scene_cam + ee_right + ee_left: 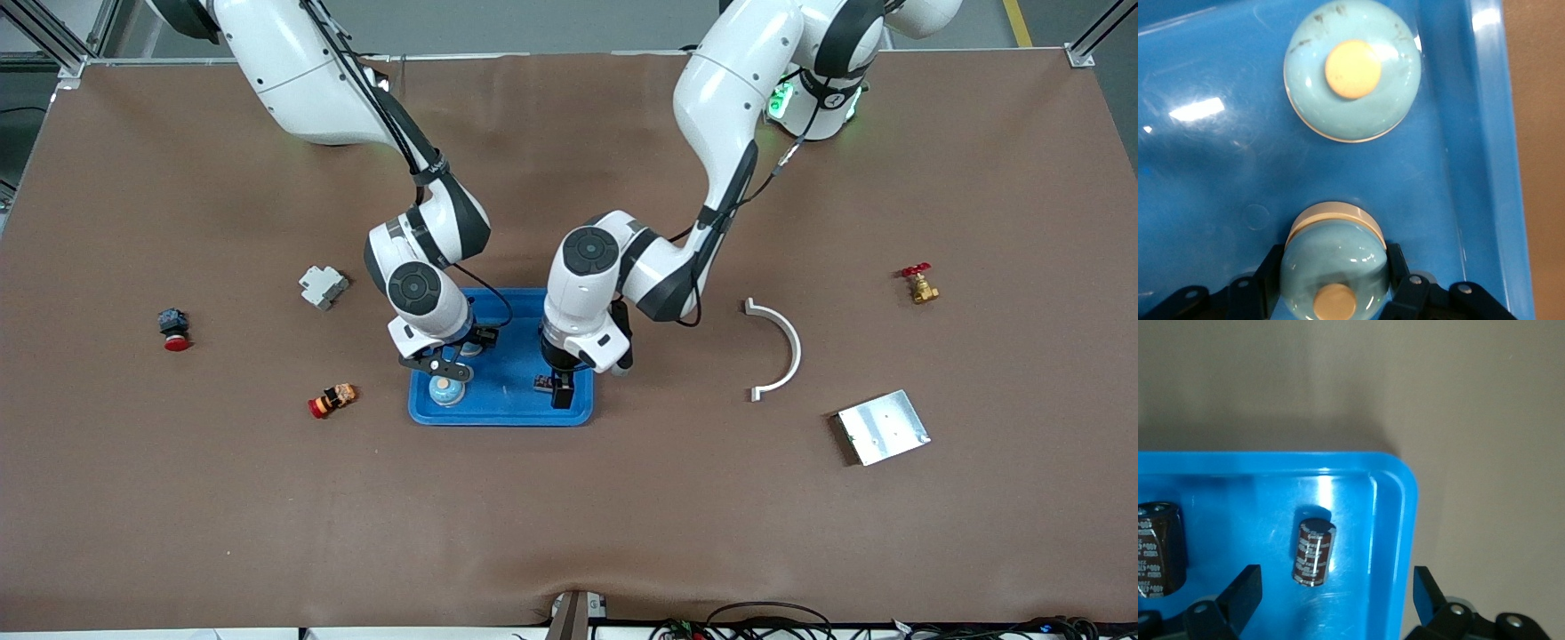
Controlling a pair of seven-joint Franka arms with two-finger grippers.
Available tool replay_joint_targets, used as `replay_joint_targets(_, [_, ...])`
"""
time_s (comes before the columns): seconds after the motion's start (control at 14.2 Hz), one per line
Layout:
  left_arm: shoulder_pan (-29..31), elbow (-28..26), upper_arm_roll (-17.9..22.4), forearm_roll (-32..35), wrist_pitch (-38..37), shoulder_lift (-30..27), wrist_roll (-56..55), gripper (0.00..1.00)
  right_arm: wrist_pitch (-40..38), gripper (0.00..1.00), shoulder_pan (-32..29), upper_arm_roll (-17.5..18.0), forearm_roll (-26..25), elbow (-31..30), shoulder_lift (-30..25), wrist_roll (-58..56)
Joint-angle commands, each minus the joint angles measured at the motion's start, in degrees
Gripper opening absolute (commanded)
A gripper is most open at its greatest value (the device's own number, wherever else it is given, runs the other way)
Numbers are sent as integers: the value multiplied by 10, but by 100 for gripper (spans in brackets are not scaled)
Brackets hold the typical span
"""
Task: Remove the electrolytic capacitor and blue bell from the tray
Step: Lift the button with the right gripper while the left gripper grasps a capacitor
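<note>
Now, nearest first:
Second pale-blue domed bell [447, 391]: lying in shallow bright-blue plastic tray [502, 413], untouched.
Right gripper [1335, 280]: clamping pale-blue domed bell [1335, 267]; lifting out next.
Left gripper [1338, 593]: spread wide, straddling small brown cylindrical capacitor [1314, 553] near tray corner; needing descent, closing.

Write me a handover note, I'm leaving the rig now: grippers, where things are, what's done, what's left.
Right gripper: shut on a blue bell, low in the tray; not lifted out.
Left gripper: open, above the tray, fingers either side of a capacitor lying by the tray's corner; not gripped.
A second bell and a second capacitor also sit in the tray.
Done: nothing out yet.
Left: lift bell and capacitor out onto the table.
</note>
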Motion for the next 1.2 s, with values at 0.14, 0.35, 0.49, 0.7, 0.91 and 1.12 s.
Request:
replay_joint_targets(0.14, [-40,20,39,11,58,51,-4,100,-19,42,-8,2,3,-4,-29,4])
replay_joint_targets(0.35, [-42,20,41,11,64,58,-3,100,-62,36,-30,2,2,-4,-64,-33])
replay_joint_targets(0.49, [-42,19,41,11,69,60,-3,100,-93,34,-60,2,2,-4,-87,-80])
replay_joint_targets(0.7, [-42,19,42,11,81,68,-3,100,-162,31,-118,-3,-4,-4,-119,-143])
replay_joint_targets(0.91, [-42,20,44,12,85,74,-3,100,-186,31,-194,-38,-10,-54,-178,-290])
replay_joint_targets(1.12, [-43,19,44,12,95,77,-3,100,-180,31,-235,-87,-19,-79,-191,-394])
